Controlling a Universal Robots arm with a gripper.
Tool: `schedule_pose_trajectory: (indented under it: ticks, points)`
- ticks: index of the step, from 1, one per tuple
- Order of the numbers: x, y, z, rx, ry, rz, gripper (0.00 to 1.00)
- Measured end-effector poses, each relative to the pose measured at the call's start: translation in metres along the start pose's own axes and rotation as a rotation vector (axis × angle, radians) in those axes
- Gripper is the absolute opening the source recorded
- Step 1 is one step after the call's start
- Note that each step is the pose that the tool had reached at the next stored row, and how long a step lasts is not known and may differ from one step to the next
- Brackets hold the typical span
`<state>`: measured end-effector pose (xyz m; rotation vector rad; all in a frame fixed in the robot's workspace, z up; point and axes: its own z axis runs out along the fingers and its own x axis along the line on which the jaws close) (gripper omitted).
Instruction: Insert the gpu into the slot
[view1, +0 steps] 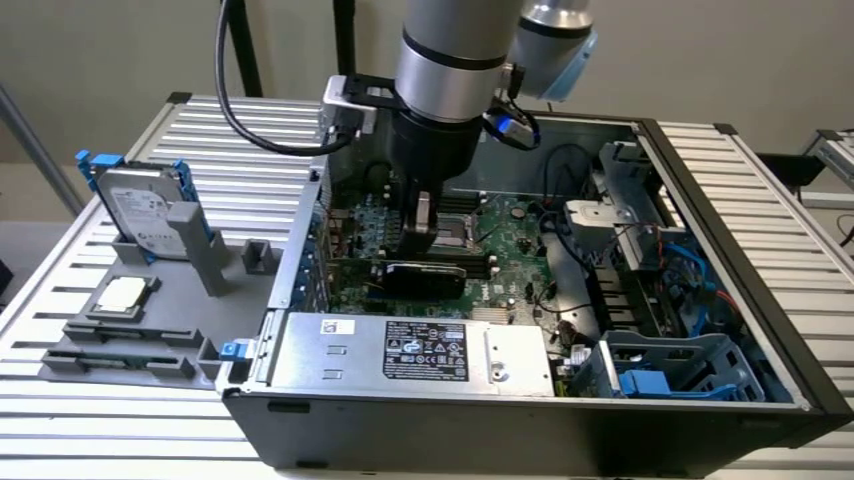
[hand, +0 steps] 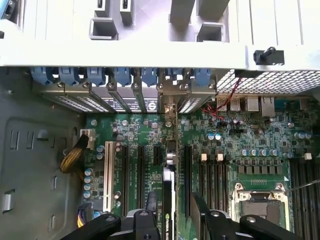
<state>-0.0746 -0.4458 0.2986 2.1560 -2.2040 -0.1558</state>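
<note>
Fingers (view1: 424, 228) stood spread in the exterior view, centre frame, reaching down into the open computer case (view1: 694, 400) from the grey arm (view1: 454, 60) at top centre. They sat just above the gpu (view1: 424, 276), which stood on edge on the green motherboard (view1: 514, 260), its black cooler face toward the camera. Whether the tips touched the card's top edge could not be told from this angle. The slot itself was hidden beneath the card. At the left of frame, on the slatted tabletop (view1: 267, 140), a grey hard drive with blue rails (view1: 140, 205) stood in a grey fixture.

Wrist view: the two fingers (hand: 145, 227) showed at the bottom edge, set apart, with the gpu (hand: 169, 205) running up between them as a thin dark edge in lower centre. Gaps showed on both sides, so nothing was clamped. The card's bracket end met the row of rear slot covers (hand: 125, 97) at mid-frame. The processor socket (hand: 260, 202) lay at lower right.

Handling judgement: card looked stiff and fairly light, but fragile along its connector edge and board components. Best hold would be across the top edge, on the plastic cooler shroud mid-length, pressing straight down without twist.
</note>
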Motion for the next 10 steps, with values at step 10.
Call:
schedule_pose_trajectory:
  ticks: [10]
  points:
    - [-0.0001,0.0004,-0.0013,0.0001,-0.0001,0.000,0.13]
